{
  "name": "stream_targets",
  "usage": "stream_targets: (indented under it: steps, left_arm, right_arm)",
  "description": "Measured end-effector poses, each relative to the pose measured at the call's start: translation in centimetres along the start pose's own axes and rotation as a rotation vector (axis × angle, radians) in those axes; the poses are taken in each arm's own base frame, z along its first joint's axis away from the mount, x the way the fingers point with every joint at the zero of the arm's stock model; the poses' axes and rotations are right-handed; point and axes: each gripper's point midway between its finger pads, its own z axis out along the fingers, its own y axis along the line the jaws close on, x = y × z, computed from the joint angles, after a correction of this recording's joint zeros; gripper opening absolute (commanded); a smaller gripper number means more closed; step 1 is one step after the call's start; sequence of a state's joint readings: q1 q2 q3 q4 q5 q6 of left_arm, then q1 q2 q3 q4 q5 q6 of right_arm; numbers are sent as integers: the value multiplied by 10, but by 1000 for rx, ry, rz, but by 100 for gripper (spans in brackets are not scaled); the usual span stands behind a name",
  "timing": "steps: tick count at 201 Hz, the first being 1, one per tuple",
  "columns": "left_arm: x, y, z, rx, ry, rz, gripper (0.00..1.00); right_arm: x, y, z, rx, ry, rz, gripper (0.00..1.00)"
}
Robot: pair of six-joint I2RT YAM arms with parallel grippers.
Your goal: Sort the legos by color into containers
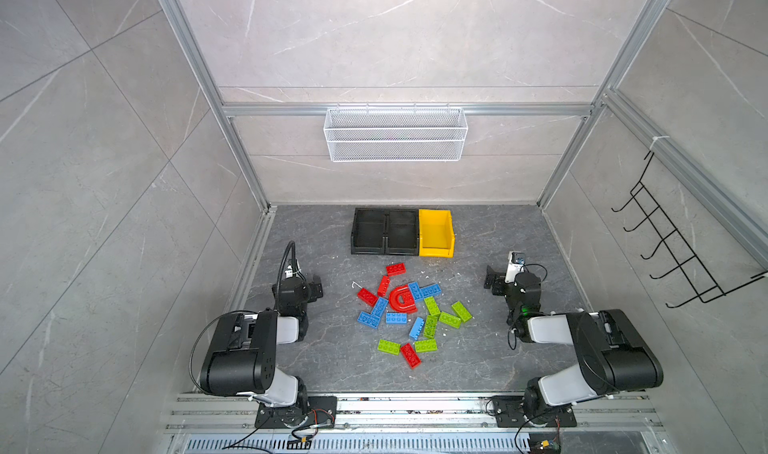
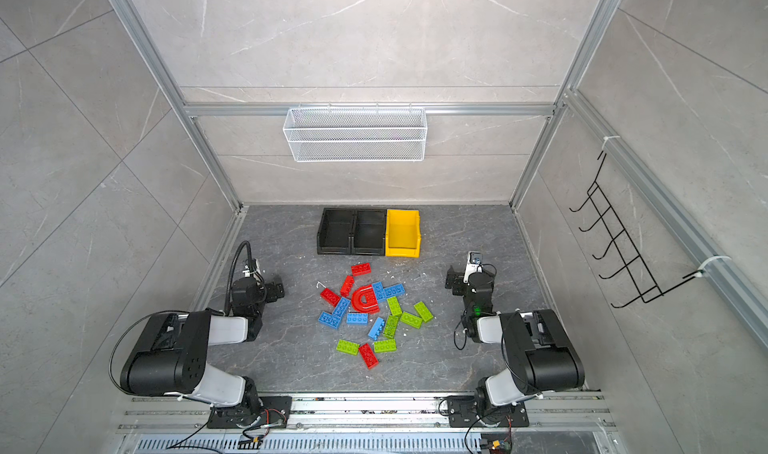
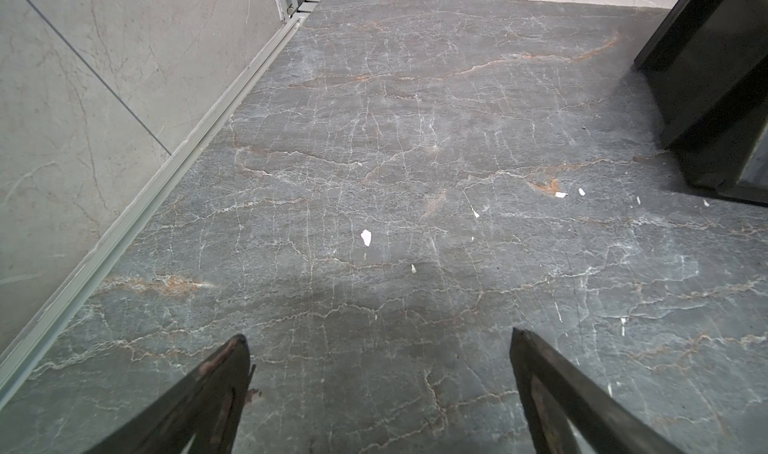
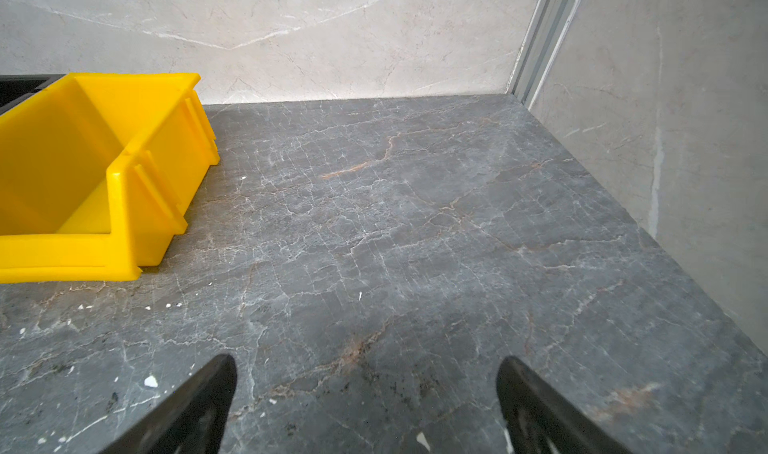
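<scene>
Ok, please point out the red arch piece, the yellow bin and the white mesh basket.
red arch piece [image 1: 392, 299]: in a top view, on its curved band.
yellow bin [image 1: 435, 251]: in a top view, on its front wall.
white mesh basket [image 1: 395, 150]: in a top view, on its front mesh face.

In the left wrist view the black rectangular plastic bin is cut by the picture's edge, so only one corner shows. The left hand shows only the tips of its dark fingers.

In the right wrist view the yellow rectangular plastic bin runs off the edge. The second black plastic bin behind it is a sliver. The right hand is likewise cropped.

In a top view the red plastic arch piece meets a blue studded brick; whether it lies on the brick or just against it cannot be told.
</scene>
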State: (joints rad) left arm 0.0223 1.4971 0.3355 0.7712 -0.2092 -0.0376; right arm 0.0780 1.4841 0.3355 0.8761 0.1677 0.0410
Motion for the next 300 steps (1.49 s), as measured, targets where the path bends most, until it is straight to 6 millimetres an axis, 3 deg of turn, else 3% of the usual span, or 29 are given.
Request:
stream_targets:
  steps: [18, 28, 52, 69, 84, 101, 116, 133, 163, 203, 235, 300]
  left_arm:
    - [-13, -1, -4, 1, 10, 4, 100]
    - [-33, -3, -10, 8, -13, 3, 100]
    - [-96, -23, -42, 120, -156, -98, 100]
    - [-132, -50, -70, 251, -253, -173, 100]
    - [-142, -82, -88, 358, -271, -204, 100]
    - [-124, -116, -103, 447, -229, -198, 100]
    - [-96, -132, -115, 488, -193, -167, 100]
    - [-68, -129, -118, 468, -149, -148, 100]
    - [-65, -120, -119, 430, -142, -153, 100]
    - [-68, -109, -116, 369, -152, -184, 100]
    - [-62, -101, -113, 320, -133, -179, 100]
    - [-60, -95, -112, 284, -126, -176, 100]
  right_arm:
    - [-16, 6, -4, -17, 0, -21, 96]
    - [-31, 17, -6, -44, -6, -37, 94]
    - [-91, 64, -13, -192, -42, 10, 89]
    - [-135, 99, -9, -267, -44, 49, 87]
    - [-167, 141, 2, -319, -20, 40, 88]
    - [-186, 198, 17, -378, 29, 9, 88]
    - [-177, 240, 34, -415, 97, -11, 87]
    - [-152, 265, 56, -408, 196, -31, 86]
    - [-101, 285, 101, -367, 350, -53, 82]
    - [-60, 290, 136, -274, 475, -91, 75]
    - [-47, 290, 143, -242, 532, -108, 66]
    - [-28, 285, 143, -222, 597, -132, 36]
